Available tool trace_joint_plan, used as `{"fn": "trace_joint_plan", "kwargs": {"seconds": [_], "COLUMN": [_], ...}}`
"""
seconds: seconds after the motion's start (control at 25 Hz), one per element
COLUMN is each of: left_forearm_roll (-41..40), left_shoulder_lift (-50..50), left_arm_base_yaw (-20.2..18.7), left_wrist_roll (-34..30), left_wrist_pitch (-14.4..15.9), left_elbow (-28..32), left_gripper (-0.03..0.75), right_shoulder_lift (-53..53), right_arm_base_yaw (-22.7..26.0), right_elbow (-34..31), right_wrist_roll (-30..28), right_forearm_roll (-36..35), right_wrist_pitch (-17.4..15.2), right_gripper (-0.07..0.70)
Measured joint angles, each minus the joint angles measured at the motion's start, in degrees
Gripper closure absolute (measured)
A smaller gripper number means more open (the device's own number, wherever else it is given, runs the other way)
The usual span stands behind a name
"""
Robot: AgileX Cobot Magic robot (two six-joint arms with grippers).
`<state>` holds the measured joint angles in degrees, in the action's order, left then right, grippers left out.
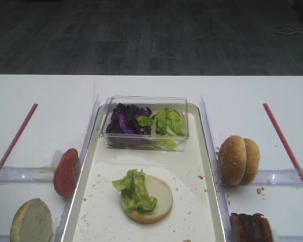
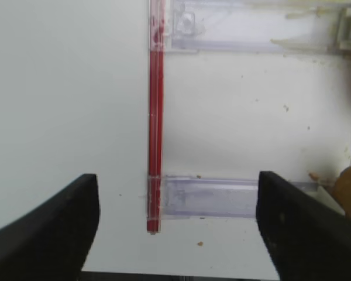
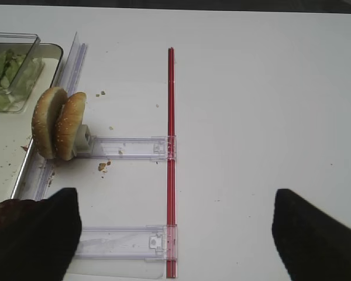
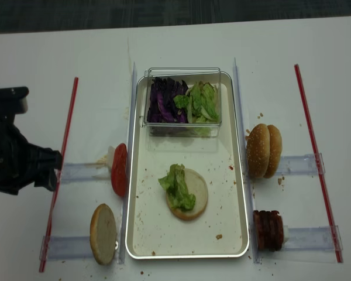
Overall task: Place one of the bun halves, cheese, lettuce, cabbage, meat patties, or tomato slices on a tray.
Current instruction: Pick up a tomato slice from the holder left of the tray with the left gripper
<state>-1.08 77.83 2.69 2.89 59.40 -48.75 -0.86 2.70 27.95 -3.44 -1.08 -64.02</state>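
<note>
The tray [image 4: 237, 193] is lying centrally, carrying a bun half [image 4: 190, 195] topped with lettuce [image 4: 176, 186]. The left gripper [image 2: 175, 225] is hovering with fingers spread and empty; the tomato slices [image 4: 119, 169], standing on edge with the stack's axis crosswise, are sitting just tray-ward of its fingers. The right gripper [image 3: 175, 234] is likewise gaping empty, the meat patties [image 3: 9, 218] lying well away from its tray-side finger, so each arm has its own nearest ingredient.

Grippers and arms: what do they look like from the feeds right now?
Both grippers have matte black, broad, rounded fingers: left gripper, right gripper. In the realsense overhead, the left arm is a bulky black housing with a small grey-white block on top. No cables or markings discernible.
</note>
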Motion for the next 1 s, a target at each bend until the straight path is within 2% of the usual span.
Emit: {"fn": "trace_joint_plan", "kwargs": {"seconds": [0.48, 0.8, 0.88, 1.0], "left_forearm_roll": [-0.4, 1.1, 1.5, 1.9], "left_shoulder_lift": [11.1, 12.0, 12.0, 12.0], "left_arm_base_yaw": [0.0, 0.0, -1.2, -5.5], "left_wrist_roll": [-1.3, -2.4, -2.9, -2.5], "left_wrist_pitch": [-0.2, 0.7, 1.3, 1.6], "left_elbow": [-10.2, -10.8, -10.8, -10.8], "left_gripper": [0.171, 0.171, 0.171, 0.171], "right_shoulder_lift": [0.0, 0.0, 0.0, 0.0], "right_arm_base_yaw": [0.0, 0.0, 0.0, 0.0], "right_elbow": [0.0, 0.0, 0.0, 0.0], "right_wrist_roll": [0.2, 0.2, 0.2, 0.2], "right_forearm_roll": [0.0, 0.0, 0.0, 0.0], "right_wrist_pitch": [0.0, 0.0, 0.0, 0.0], "right_gripper": [-0.053, -0.053, -0.053, -0.053]}}
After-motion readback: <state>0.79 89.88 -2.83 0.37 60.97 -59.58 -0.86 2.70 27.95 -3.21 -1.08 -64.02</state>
